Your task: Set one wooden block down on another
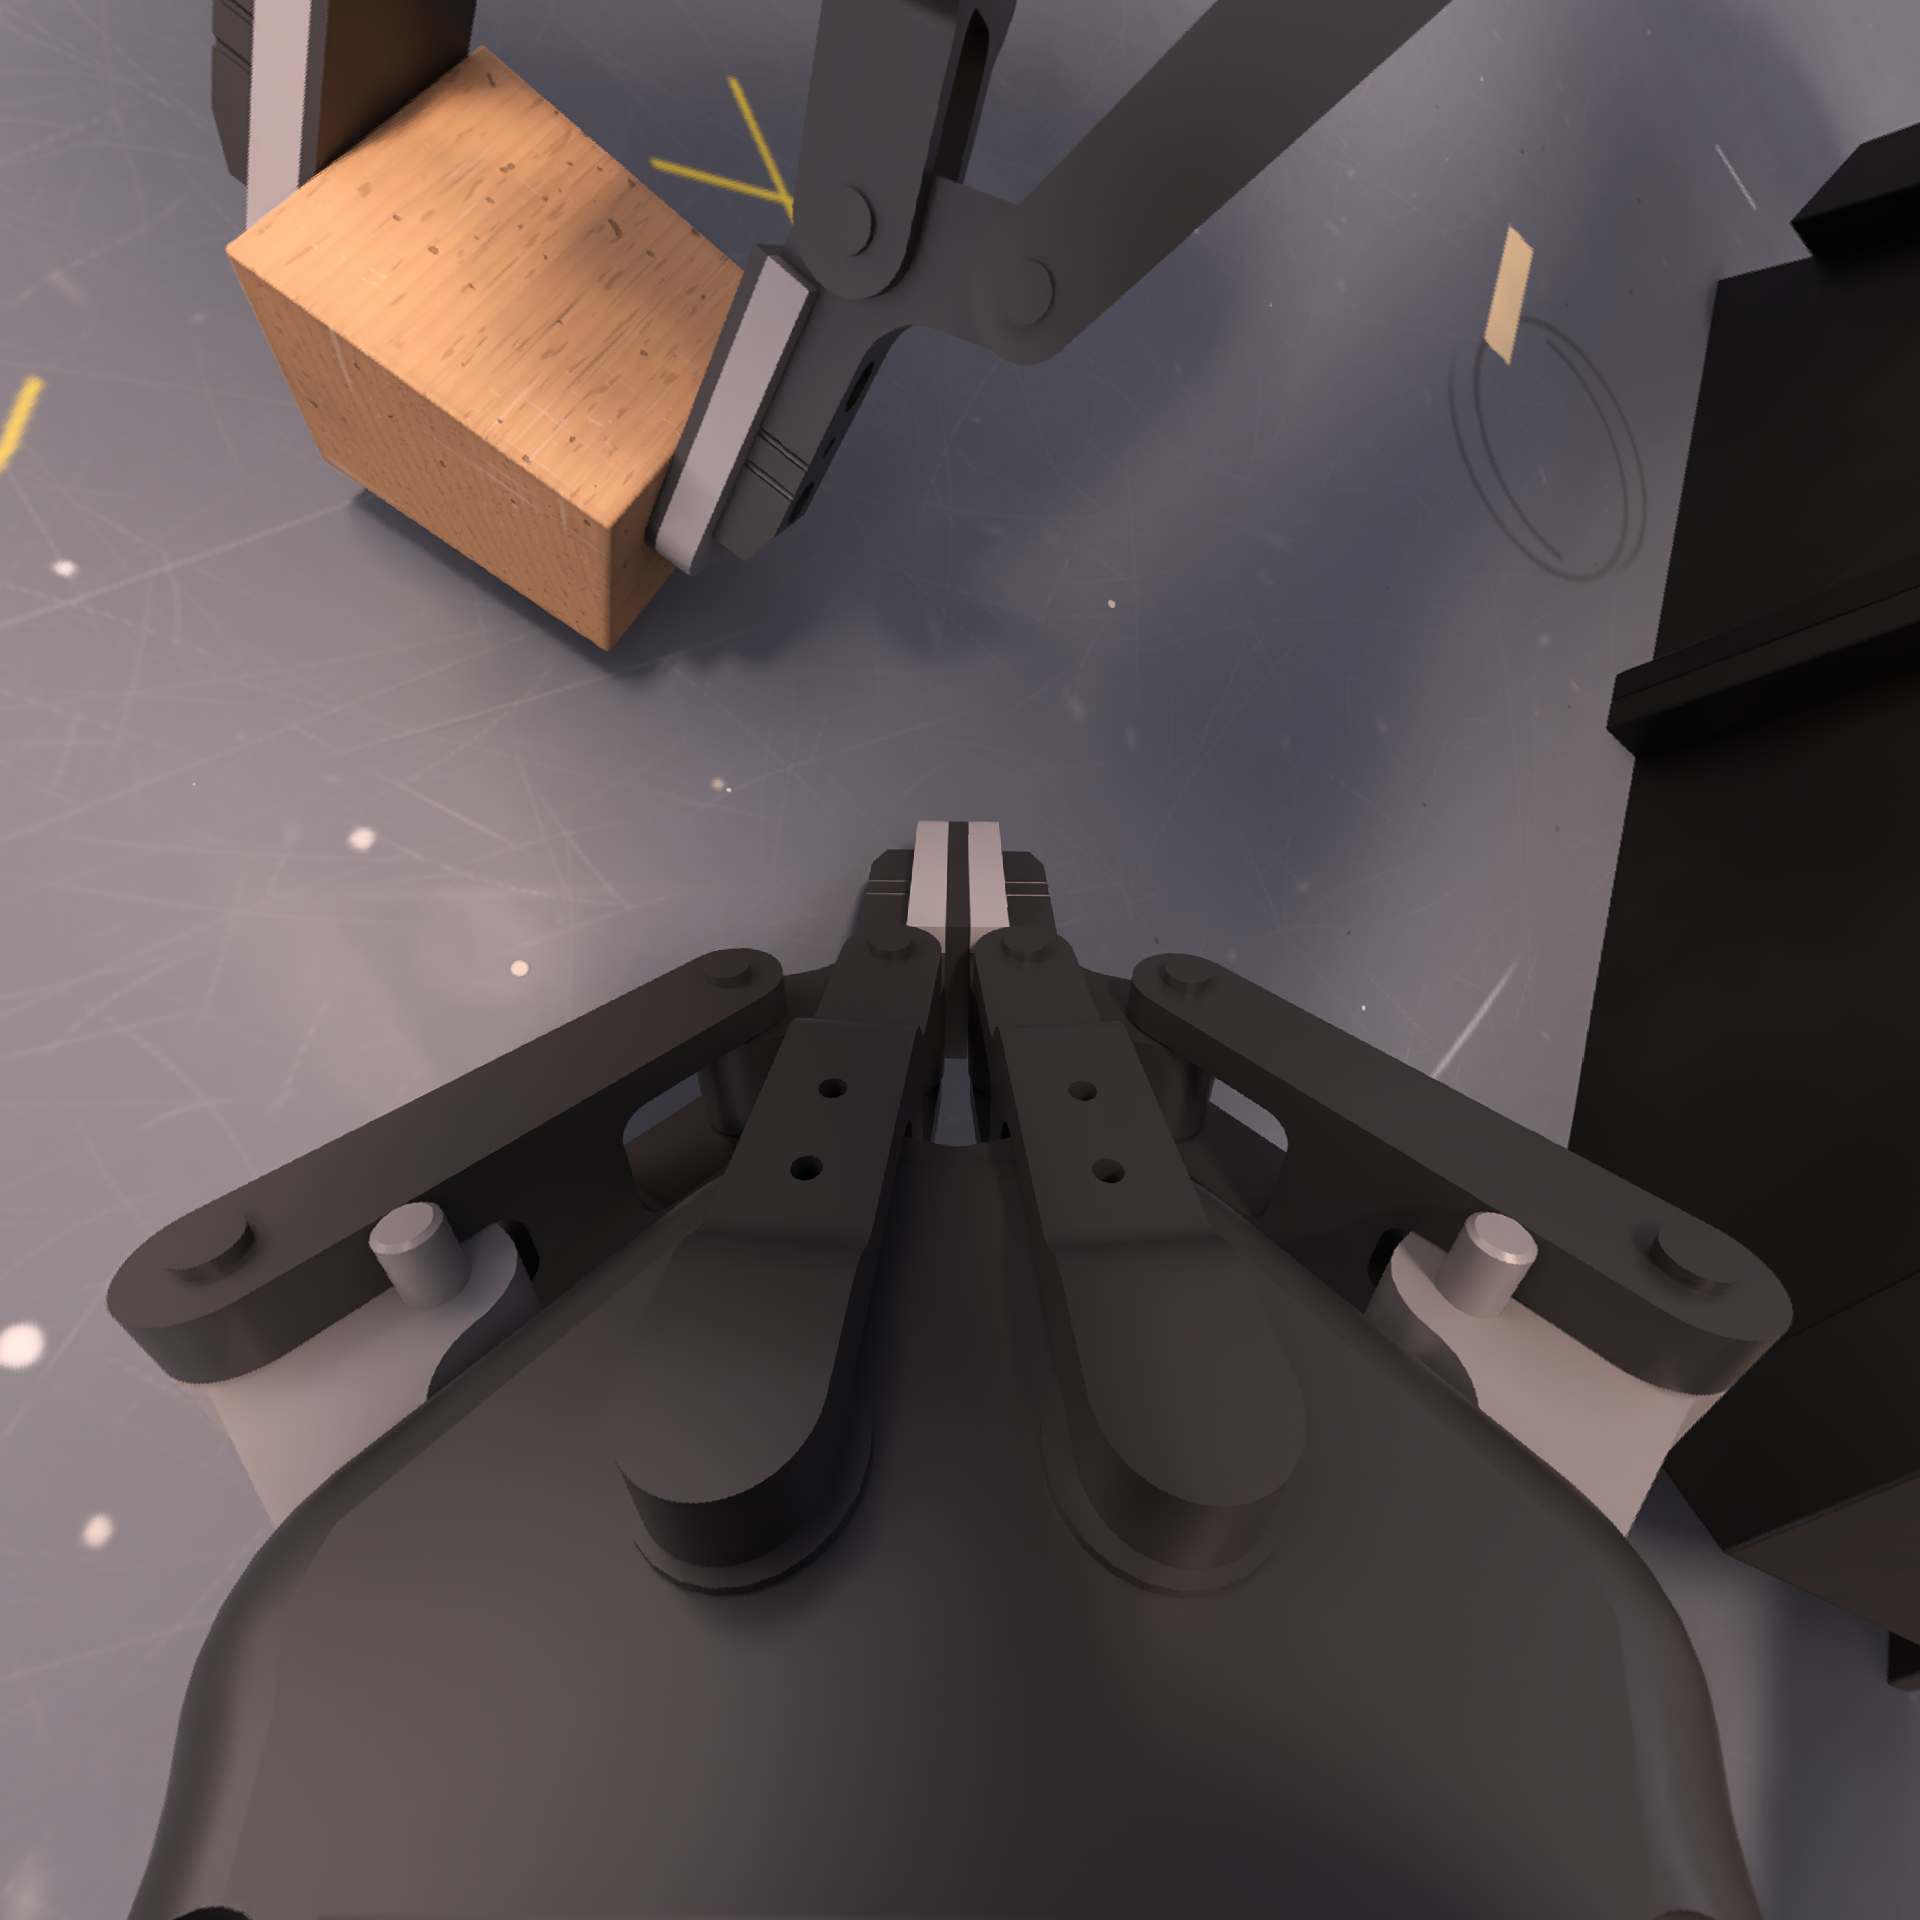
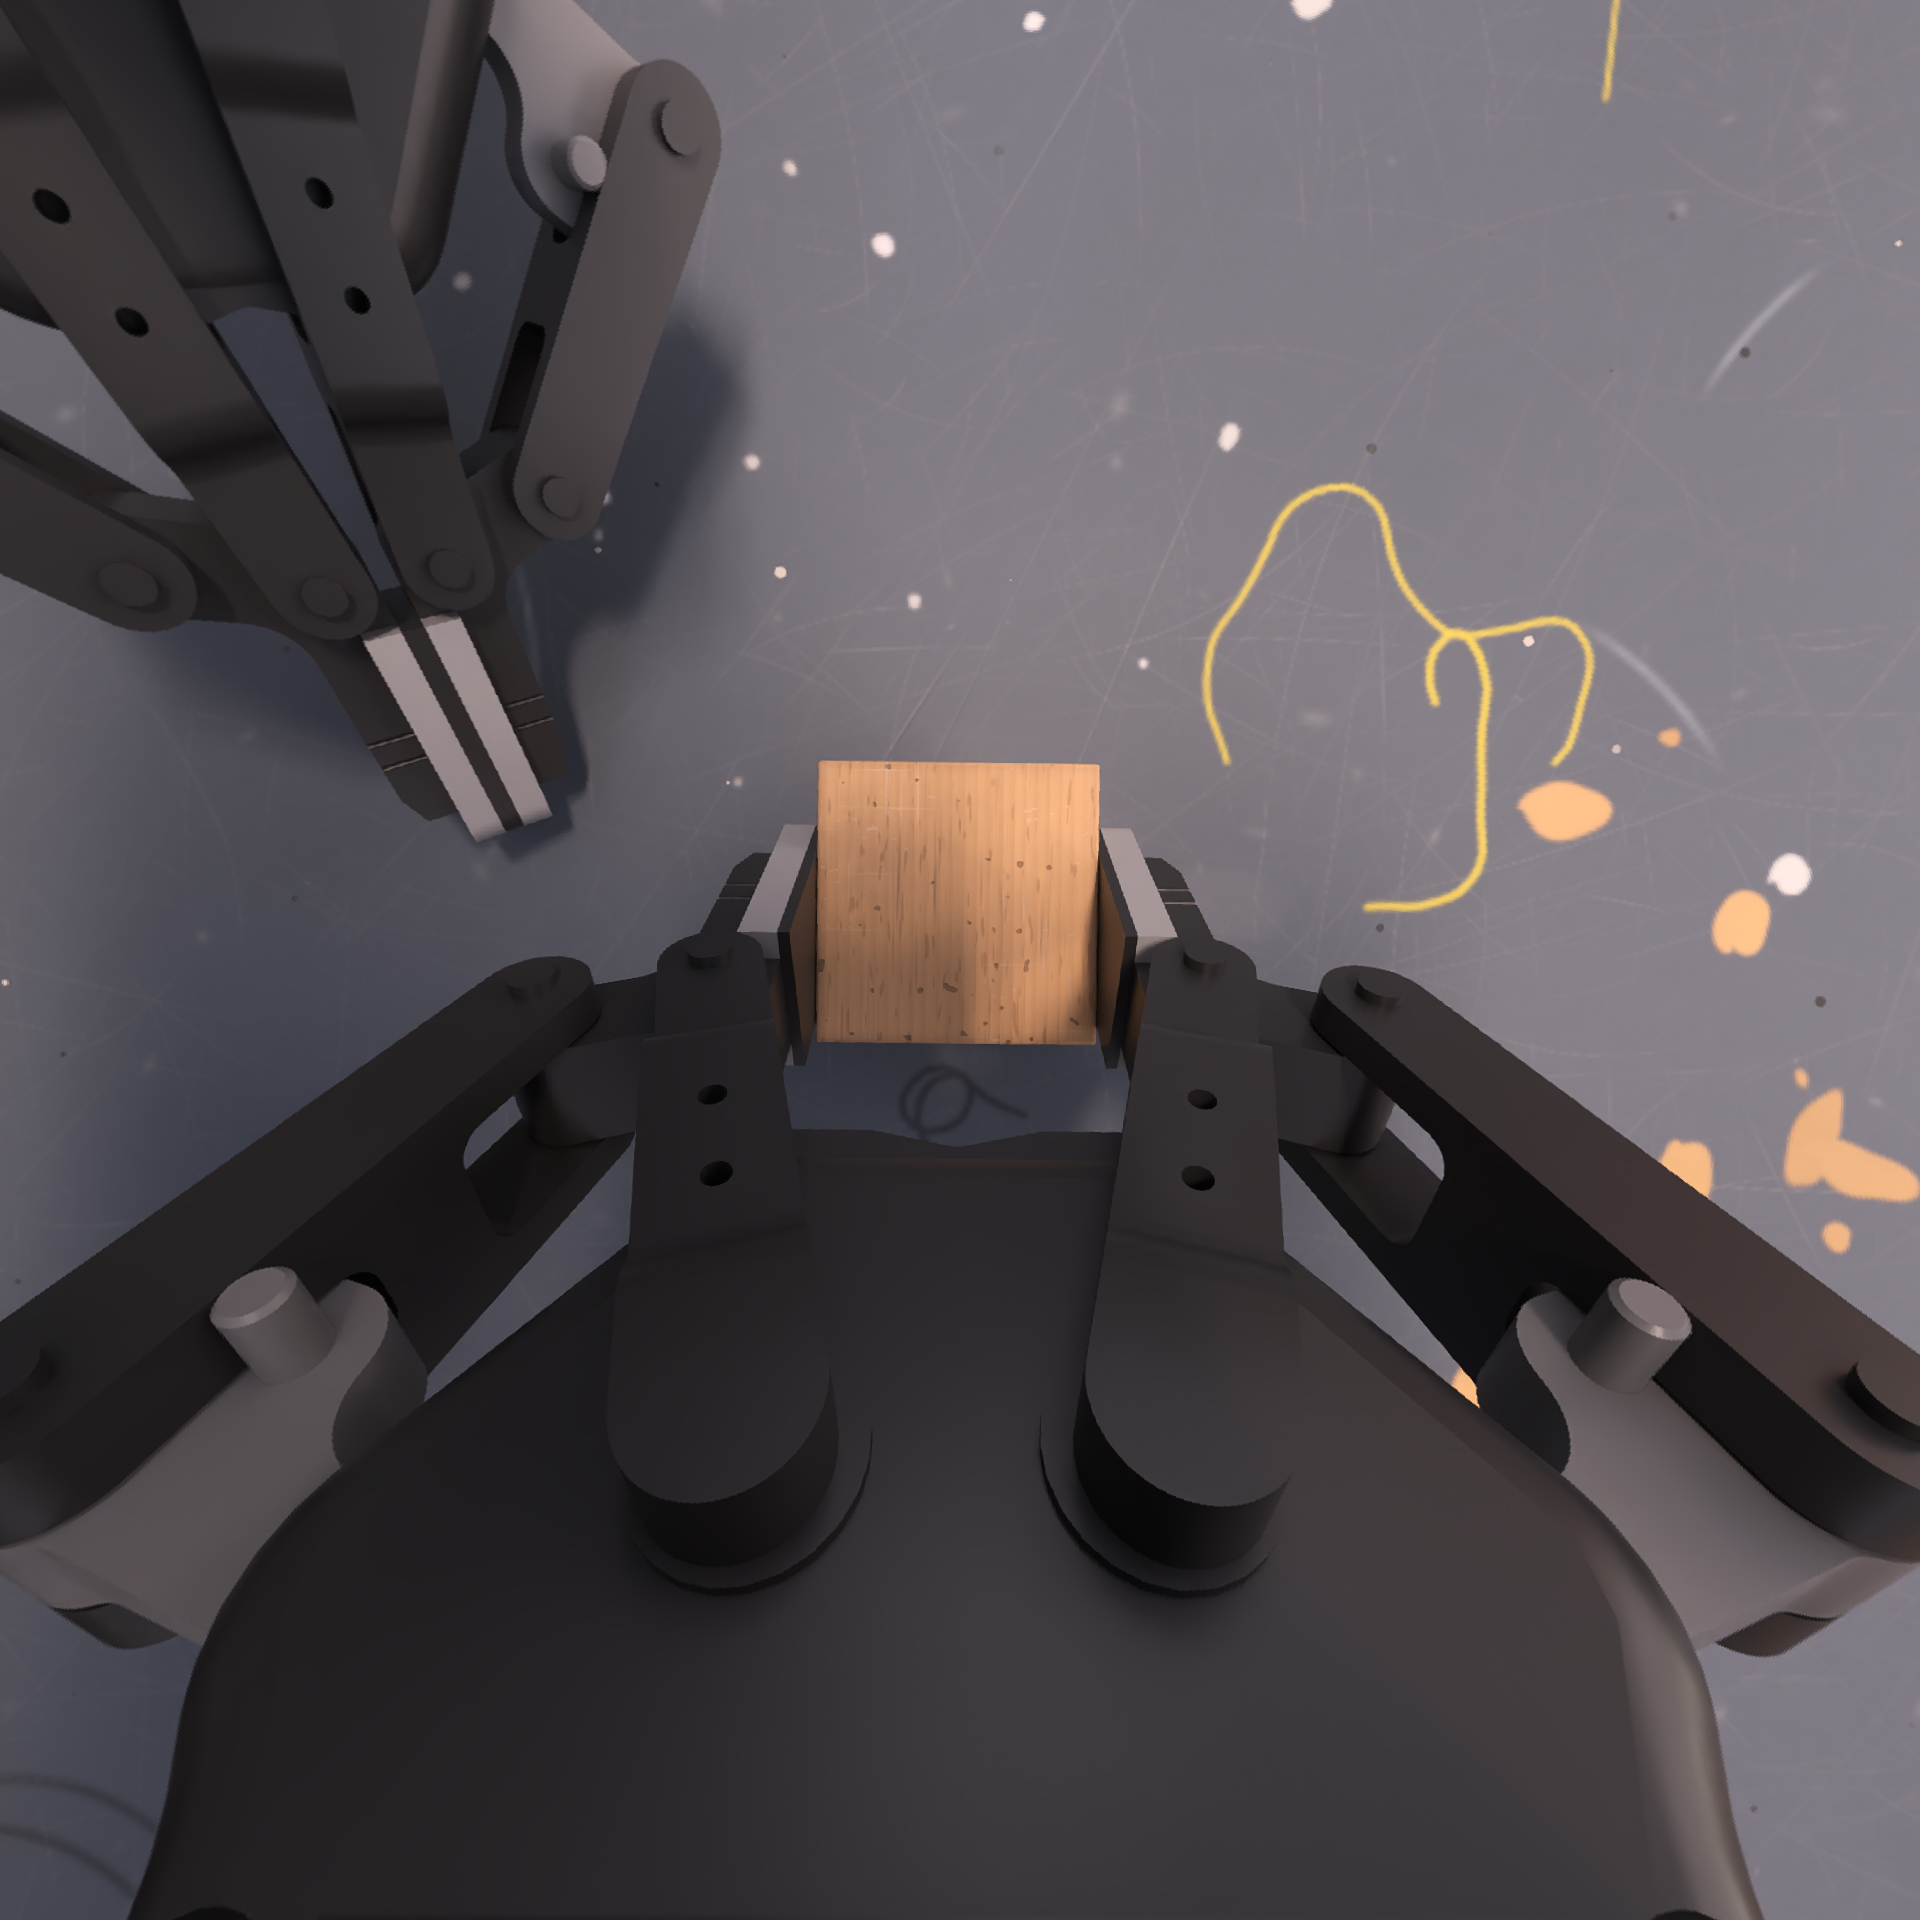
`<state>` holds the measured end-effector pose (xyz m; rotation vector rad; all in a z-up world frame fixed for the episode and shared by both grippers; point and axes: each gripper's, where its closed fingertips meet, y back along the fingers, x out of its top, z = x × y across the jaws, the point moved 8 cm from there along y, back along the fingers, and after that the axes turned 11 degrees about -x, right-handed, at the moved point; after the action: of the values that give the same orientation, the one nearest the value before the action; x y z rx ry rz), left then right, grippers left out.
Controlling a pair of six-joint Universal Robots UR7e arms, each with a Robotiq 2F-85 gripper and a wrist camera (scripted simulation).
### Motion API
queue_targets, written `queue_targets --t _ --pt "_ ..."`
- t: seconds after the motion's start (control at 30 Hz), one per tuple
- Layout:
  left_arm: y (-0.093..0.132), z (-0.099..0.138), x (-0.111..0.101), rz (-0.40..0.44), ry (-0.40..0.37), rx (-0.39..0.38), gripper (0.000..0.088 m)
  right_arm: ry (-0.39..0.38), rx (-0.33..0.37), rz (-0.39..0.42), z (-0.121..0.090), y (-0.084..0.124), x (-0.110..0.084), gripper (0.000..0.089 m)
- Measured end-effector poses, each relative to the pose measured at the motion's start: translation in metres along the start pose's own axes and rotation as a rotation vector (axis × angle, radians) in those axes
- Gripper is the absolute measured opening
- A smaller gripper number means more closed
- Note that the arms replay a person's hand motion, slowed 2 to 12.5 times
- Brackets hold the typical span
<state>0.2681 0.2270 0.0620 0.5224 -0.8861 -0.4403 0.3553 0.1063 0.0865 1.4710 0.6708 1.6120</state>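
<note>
One wooden block (image 2: 956,904) sits between the fingers of my right gripper (image 2: 957,894), which is shut on its two opposite sides. In the left wrist view the same block (image 1: 468,312) shows at the upper left, at or just above the grey table, with the right gripper (image 1: 488,374) clamped around it. My left gripper (image 1: 958,873) is shut with pads together and holds nothing. It hangs over bare table, a short way from the block. It also shows in the right wrist view (image 2: 457,748), left of the block. No second block is in view.
A black box-like structure (image 1: 1766,831) stands along the right side of the left wrist view. The grey scratched table (image 2: 1351,312) carries yellow scribbles (image 2: 1403,665), orange splashes (image 2: 1558,810) and white specks. A small tan strip (image 1: 1509,296) lies near a drawn ring.
</note>
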Motion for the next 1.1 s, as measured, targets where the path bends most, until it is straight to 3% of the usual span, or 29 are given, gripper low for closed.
queue_targets --t 0.13,0.37,0.57,0.7,0.87,0.97,1.1 --pt "0.0 0.0 0.0 0.0 0.011 -0.008 0.0 0.033 0.024 -0.002 -0.003 0.001 0.0 0.0426" --pt "0.0 -0.001 0.001 -0.004 0.022 -0.02 0.0 0.16 0.093 -0.021 -0.017 0.005 0.002 0.0426" --pt "0.0 -0.002 0.001 -0.005 0.033 -0.028 0.0 0.205 0.086 -0.042 -0.02 0.006 0.002 0.0426" --pt "0.001 -0.003 0.001 -0.005 0.045 -0.035 0.0 0.17 0.066 -0.034 -0.012 0.005 0.002 0.0426" --pt "0.001 -0.004 0.002 -0.004 0.057 -0.045 0.0 0.067 0.017 -0.012 0.006 0.0 -0.002 0.0426" --pt "0.001 -0.004 0.002 -0.005 0.061 -0.05 0.0 0.014 0.025 0.01 0.013 -0.001 -0.003 0.0426" --pt "0.001 -0.004 0.002 -0.005 0.067 -0.051 0.0 0.005 0.047 0.03 0.013 -0.001 -0.004 0.0426"
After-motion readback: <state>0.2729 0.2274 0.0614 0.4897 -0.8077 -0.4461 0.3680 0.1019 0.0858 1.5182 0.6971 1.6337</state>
